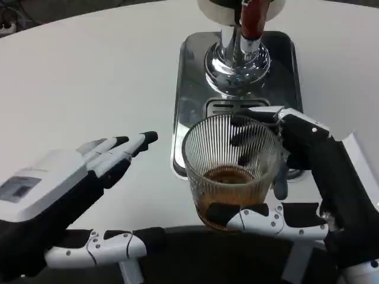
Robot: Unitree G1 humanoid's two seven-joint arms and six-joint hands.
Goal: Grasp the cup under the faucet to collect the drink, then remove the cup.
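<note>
A ribbed clear glass cup with brown drink in its bottom hangs in the air above the near edge of the steel drip tray. My right hand grips it, fingers wrapped round its far side and thumb under its near side. Behind it rises the chrome faucet with a red handle; the cup sits nearer to me than the spout. My left hand hovers open to the left of the cup, fingers stretched toward it without touching.
The white round table spreads out to the left and behind the tray. A slotted drain grate lies in the tray just behind the cup.
</note>
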